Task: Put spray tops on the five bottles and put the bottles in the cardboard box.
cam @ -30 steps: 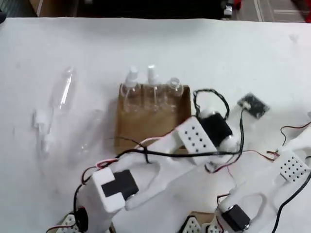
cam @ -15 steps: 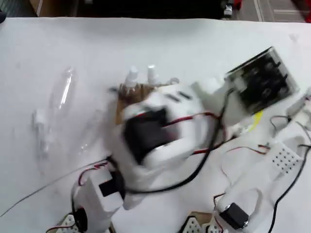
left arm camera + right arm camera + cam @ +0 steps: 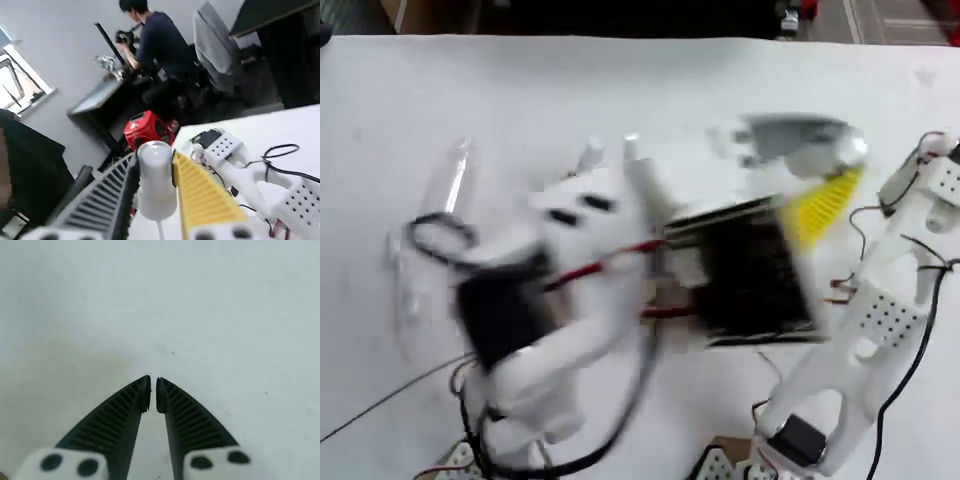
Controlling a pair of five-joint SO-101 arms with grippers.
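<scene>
Left pincer (image 3: 155, 162): clamped on a white top (image 3: 156, 187), grey finger on one side and yellow on the other. It is raised in the air, well apart from the loose bottle (image 3: 448, 190).
Right pincer (image 3: 153, 390): fingers together on nothing, just above bare table (image 3: 225, 300), and farther from the loose bottle than my left.
Loose bottle: lies flat on the table. I cannot tell which end is its neck.
Capped bottles (image 3: 592, 157): two stand upright between the loose bottle and my left pincer.
Step, as I judge it: carry this top to a bottle that lacks one.
Doing it well: hold the top with its thin tube hanging straight down and line it up over the neck before I lower. My right should steady the bottle. I should seat the top gently and not squeeze harder.
Left wrist view: makes my grip on the top plain, where the high view smears it.
High view: gives where the bottles lie.
Right wrist view: gives my closed fingers over the table.
</scene>
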